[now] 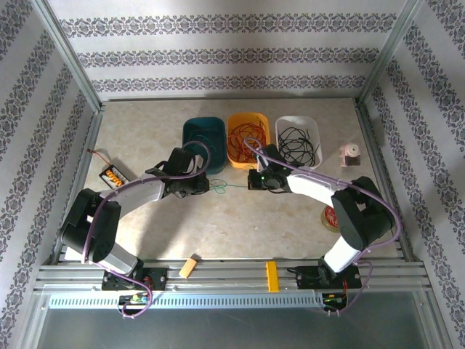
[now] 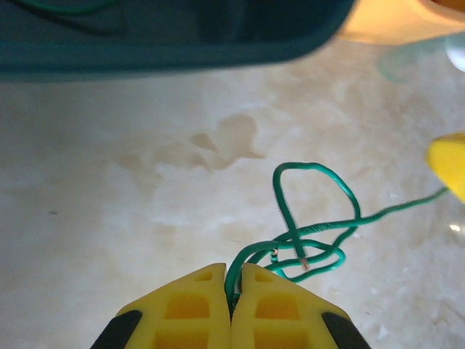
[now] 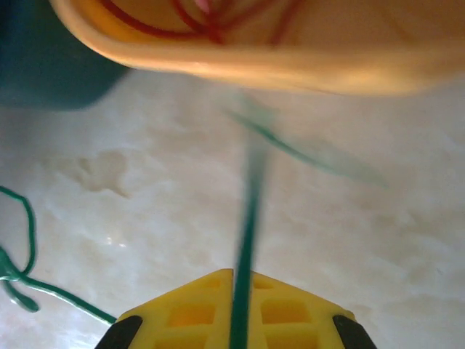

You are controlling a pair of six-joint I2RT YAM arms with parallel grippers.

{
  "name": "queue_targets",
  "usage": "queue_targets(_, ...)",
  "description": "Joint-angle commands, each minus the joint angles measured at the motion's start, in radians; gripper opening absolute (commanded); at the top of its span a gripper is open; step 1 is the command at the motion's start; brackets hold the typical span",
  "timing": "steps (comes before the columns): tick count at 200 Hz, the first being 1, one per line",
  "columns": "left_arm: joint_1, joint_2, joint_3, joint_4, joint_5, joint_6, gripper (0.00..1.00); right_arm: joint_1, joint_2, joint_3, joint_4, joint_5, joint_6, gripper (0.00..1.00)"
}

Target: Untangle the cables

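**Inspector:** Where is the work?

**Assessor:** The green wire (image 1: 221,186) lies about mid-surface, just on the near side of the teal bin (image 1: 197,145) and the orange bin (image 1: 247,115). The left fingers (image 2: 218,302) are together, clamped on it right beside its knot (image 2: 312,240). The right fingers (image 3: 211,309) are together on the same wire's free run.

**Inspector:** Hazards?

**Assessor:** Three, in my judgement. First, the loops cross one another, so pulling the two grips straight apart may cinch the knot instead of opening it. Second, the wire is thin and smooth and may slip through either pinch under tension. Third, the right grip sits just beside the orange bin's near wall. A lift there may snag the rim or disturb the red wires (image 1: 243,138) inside.

**Inspector:** The bare end?

**Assessor:** The stripped tip (image 2: 304,265) lies among the loops and could be trapped there.
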Motion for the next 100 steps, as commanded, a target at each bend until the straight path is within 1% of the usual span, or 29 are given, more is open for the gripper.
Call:
queue_targets(1, 0.058, -0.022, -0.046, -0.114, -0.145, 0.014, 0.00, -0.044, -0.043, -0.081, -0.170, 0.184, 0.008, 0.00)
queue_targets(19, 0.059, -0.028, -0.046, -0.108, -0.083, 0.034, 0.00, -0.052, -0.067, -0.103, -0.177, 0.194, 0.010, 0.00)
queue_targets(32, 0.060, -0.034, -0.042, -0.146, -0.118, 0.041, 0.00, -0.080, -0.094, -0.130, -0.187, 0.206, 0.037, 0.00)
queue_targets(46, 0.069, -0.055, -0.049, -0.183, -0.164, 0.041, 0.00, -0.137, -0.147, -0.181, -0.186, 0.205, 0.078, 0.00)
queue_targets(64, 0.096, -0.102, -0.093, -0.174, -0.165, 0.036, 0.00, -0.222, -0.242, -0.267, -0.178, 0.207, 0.129, 0.00)
queue_targets(82, 0.129, -0.145, -0.144, -0.120, -0.103, 0.016, 0.18, -0.313, -0.345, -0.341, -0.183, 0.202, 0.163, 0.00)
queue_targets(88, 0.137, -0.153, -0.159, -0.101, -0.080, 0.011, 0.30, -0.341, -0.376, -0.362, -0.183, 0.196, 0.169, 0.00)
queue_targets(91, 0.140, -0.154, -0.164, -0.092, -0.071, 0.007, 0.35, -0.353, -0.391, -0.370, -0.185, 0.194, 0.173, 0.00)
queue_targets(96, 0.142, -0.156, -0.172, -0.081, -0.061, 0.003, 0.40, -0.374, -0.418, -0.384, -0.186, 0.192, 0.177, 0.00)
queue_targets(100, 0.144, -0.156, -0.175, -0.073, -0.055, 0.001, 0.42, -0.387, -0.436, -0.391, -0.189, 0.195, 0.180, 0.00)
